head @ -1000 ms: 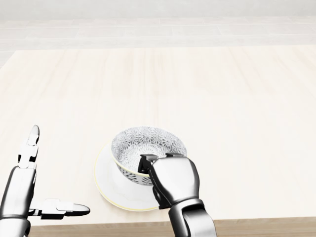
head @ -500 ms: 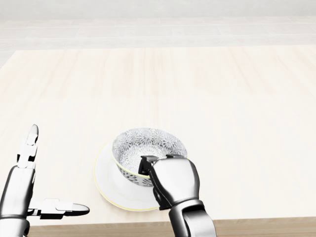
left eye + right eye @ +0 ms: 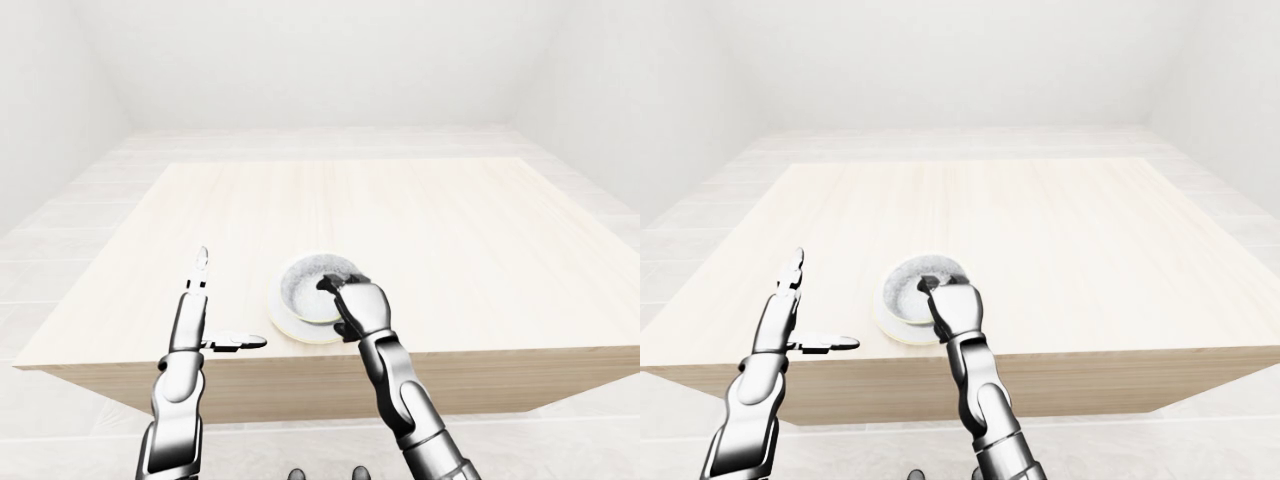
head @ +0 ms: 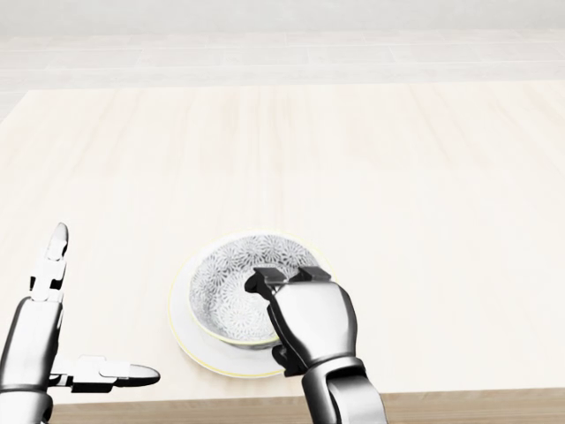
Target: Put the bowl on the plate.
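Bowl (image 4: 228,296), white with a grey floral pattern inside, rests on the white plate (image 4: 184,331) near the bottom edge of the head view, close to the near edge of the light wooden table (image 4: 397,177). At the far left of that view the left hand (image 4: 40,349) hovers above the table's corner, well apart from the crockery. It is spread wide and grips nothing: one finger (image 4: 58,240) points straight up the picture and another (image 4: 119,374) sticks out to the right, toward the plate but short of it. Next comes the plate, whose yellow-edged rim shows as a crescent on the left and below the bowl. The bowl fills most of the plate and its mouth faces up at the camera; whether it sits quite level I cannot tell. Just right of the bowl's middle, the right hand (image 4: 309,322) reaches in from the bottom edge, and its dark fingertips (image 4: 263,281) curl over the bowl's near-right rim and down into it, no longer gripping the wall. The thumb shows at the left of the hand, just below that rim. To the right of this hand there is only bare tabletop.
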You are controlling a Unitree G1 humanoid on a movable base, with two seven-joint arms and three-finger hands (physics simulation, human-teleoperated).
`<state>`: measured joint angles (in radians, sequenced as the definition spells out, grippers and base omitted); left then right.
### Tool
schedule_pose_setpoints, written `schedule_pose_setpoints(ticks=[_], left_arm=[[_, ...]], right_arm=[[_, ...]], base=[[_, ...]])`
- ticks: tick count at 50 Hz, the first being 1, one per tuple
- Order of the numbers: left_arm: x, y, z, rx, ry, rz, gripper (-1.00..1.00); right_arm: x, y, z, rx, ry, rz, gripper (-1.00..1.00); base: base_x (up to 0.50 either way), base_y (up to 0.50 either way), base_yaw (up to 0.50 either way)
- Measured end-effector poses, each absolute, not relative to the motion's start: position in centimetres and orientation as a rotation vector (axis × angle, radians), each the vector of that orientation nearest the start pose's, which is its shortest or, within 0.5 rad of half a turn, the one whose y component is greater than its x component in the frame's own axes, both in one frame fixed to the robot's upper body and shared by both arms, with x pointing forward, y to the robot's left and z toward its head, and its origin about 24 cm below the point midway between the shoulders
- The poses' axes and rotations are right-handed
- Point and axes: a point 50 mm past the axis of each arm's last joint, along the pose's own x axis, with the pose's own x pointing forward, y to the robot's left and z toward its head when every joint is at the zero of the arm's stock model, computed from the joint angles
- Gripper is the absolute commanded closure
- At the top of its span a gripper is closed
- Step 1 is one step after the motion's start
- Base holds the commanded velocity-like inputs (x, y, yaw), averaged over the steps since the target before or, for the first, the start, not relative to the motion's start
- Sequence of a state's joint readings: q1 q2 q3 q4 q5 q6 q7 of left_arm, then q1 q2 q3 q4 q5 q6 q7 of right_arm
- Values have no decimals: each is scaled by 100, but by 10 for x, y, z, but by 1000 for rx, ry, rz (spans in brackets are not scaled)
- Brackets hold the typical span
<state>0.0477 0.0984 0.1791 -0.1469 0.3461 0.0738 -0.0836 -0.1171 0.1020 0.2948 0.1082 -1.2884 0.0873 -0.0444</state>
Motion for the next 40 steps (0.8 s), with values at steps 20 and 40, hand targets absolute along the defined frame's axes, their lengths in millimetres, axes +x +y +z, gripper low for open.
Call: schedule_pose_setpoints(ticks=[20, 40], left_arm=[[241, 212, 60, 452, 20, 137, -100], [242, 212, 58, 453, 25, 137, -100]], right_arm=[[266, -55, 50, -1210, -181, 177, -25], [263, -55, 61, -1195, -208, 168, -100]], base=[[0, 0, 0], [0, 0, 0]])
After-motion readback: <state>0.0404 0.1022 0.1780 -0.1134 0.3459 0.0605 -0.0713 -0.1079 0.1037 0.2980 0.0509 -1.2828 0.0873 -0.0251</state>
